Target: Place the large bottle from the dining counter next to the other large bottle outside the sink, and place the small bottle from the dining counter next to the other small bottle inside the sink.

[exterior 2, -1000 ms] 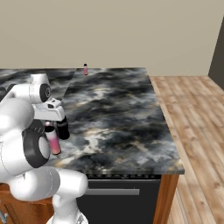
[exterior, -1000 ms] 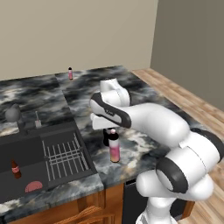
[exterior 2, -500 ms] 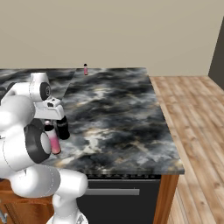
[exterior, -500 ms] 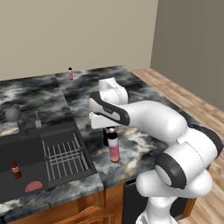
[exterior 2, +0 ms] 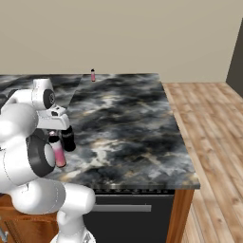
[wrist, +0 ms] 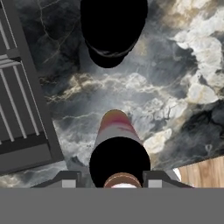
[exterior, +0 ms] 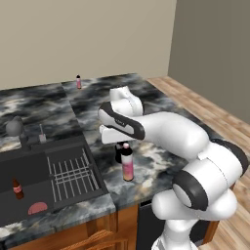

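Seen from the hand, the pincer (wrist: 113, 181) straddled the pink bottle's (exterior: 127, 163) dark cap, fingers parted off it since a second earlier. The bottle stood on the counter (exterior: 161, 156), just beside the black bottle (wrist: 113, 30), right of the sink (exterior: 29, 168).

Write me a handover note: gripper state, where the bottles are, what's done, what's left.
Gripper: jaws straddle the pink bottle's cap; whether they are open or gripping cannot be told.
Pink bottle: upright on the counter by the black bottle, right of the sink.
Red bottle: upright in the sink.
Small pale bottle: on the far counter.
Done: pink bottle placed.
Left: clear the gripper, move the small pale bottle into the sink beside the red one.
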